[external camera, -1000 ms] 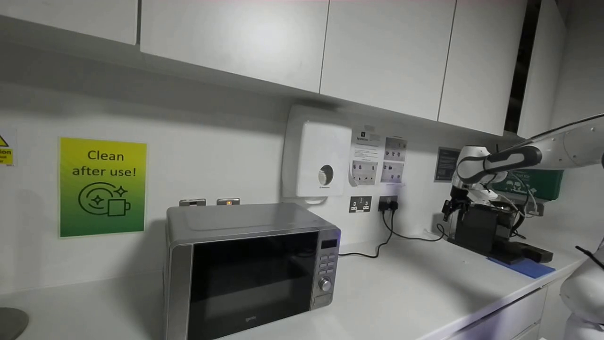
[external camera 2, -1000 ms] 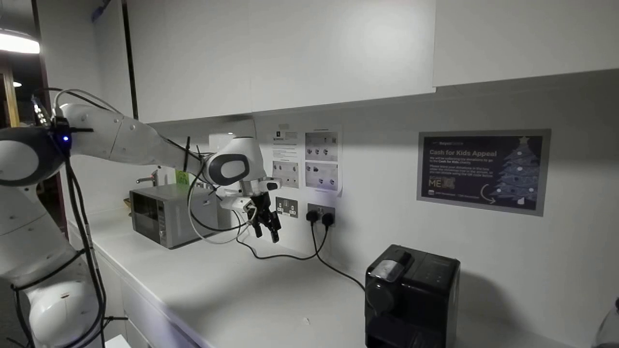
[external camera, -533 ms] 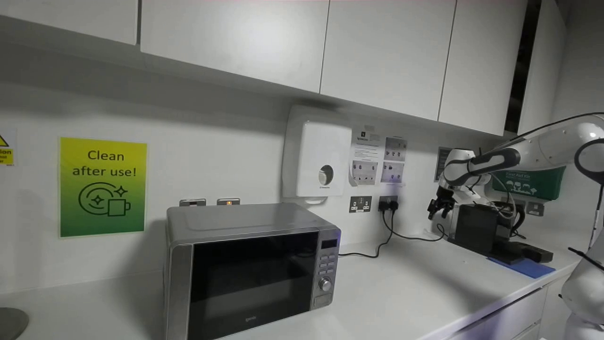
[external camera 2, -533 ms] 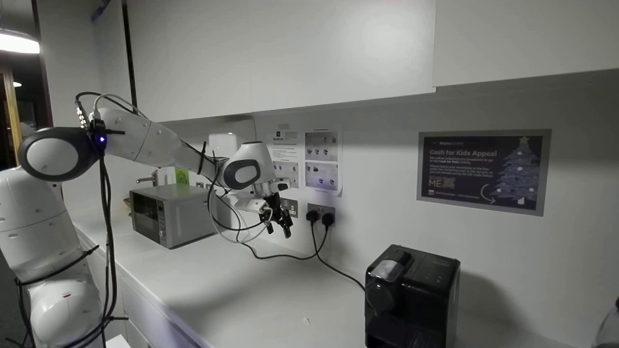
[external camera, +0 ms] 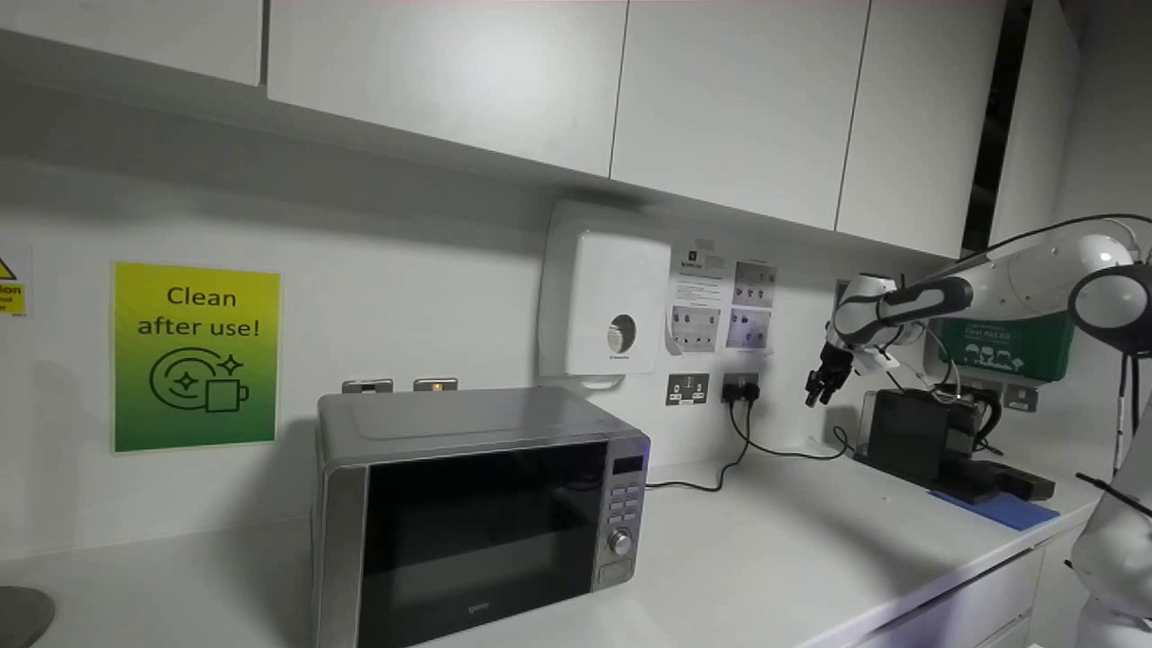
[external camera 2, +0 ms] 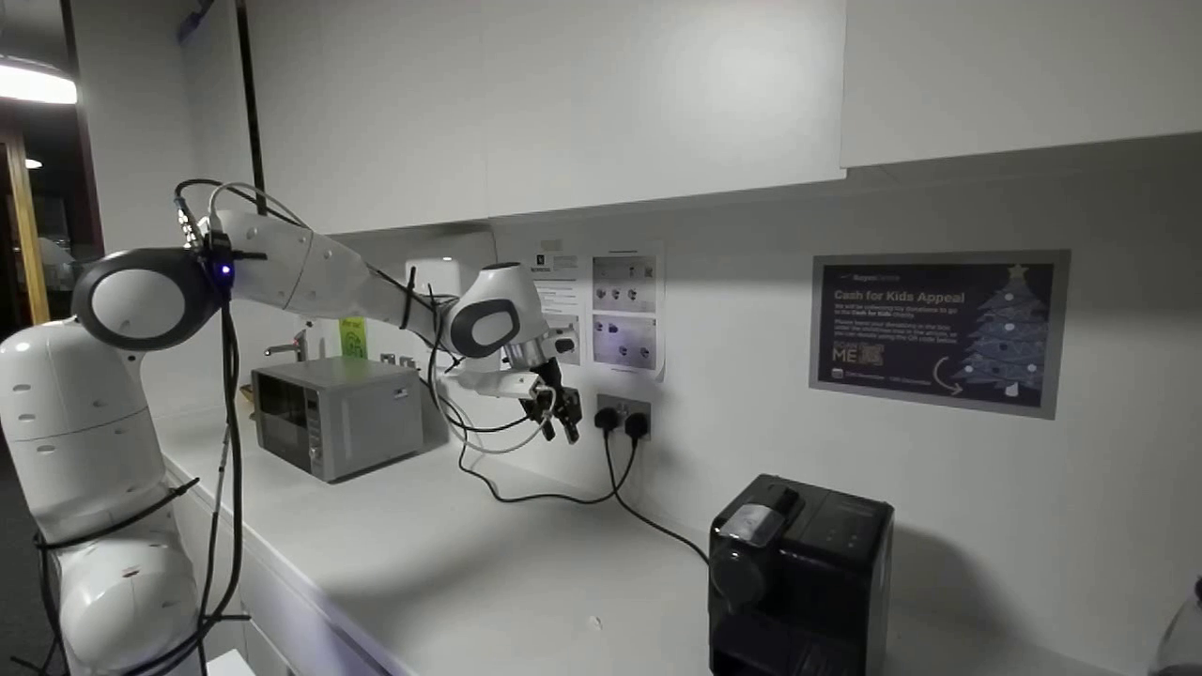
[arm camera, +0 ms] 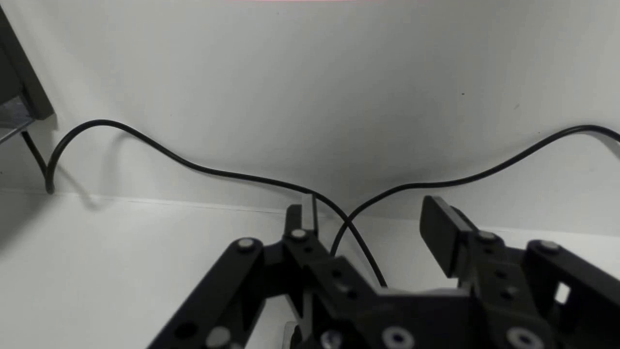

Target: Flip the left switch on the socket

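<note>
The black two-fingered claw (arm camera: 372, 213) is held with its fingers (arm camera: 443, 237) spread apart; in the wrist view, two thin black cables (arm camera: 227, 173) are seen crossing behind the gap. The claw is pointed downward above the white worktop (external camera 2: 526, 563) and is carried by the white jointed arm (external camera 2: 282, 258). Whether the white back wall (external camera 2: 732, 394) is touched cannot be told.

Just to the right of the claw in an exterior view, a grey metal double socket (external camera 2: 624, 404) is set into that wall, with two black plugs (external camera 2: 638, 427) fitted in it. A similar grey unplugged socket (external camera: 688, 389) is mounted beside it. Which of the two is meant cannot be told, and the left switch is too small to be made out on either. White printed sheets (external camera: 697, 292) are fixed above them.

From the plugs, one cable is run toward a silver microwave with a dark glass door (external camera: 477, 531), the other toward a black box-shaped coffee machine (external camera 2: 845, 601), at whose base a flat blue mat (external camera: 1017, 513) is laid. Farther out, a white plastic box with a round dark window (external camera: 589, 288), a yellow-green "Clean after use!" sign (external camera: 196, 357) and a green "First Aid Kit" box (external camera: 1035, 353) are mounted. White cupboards (external camera: 738, 117) are fixed overhead.
</note>
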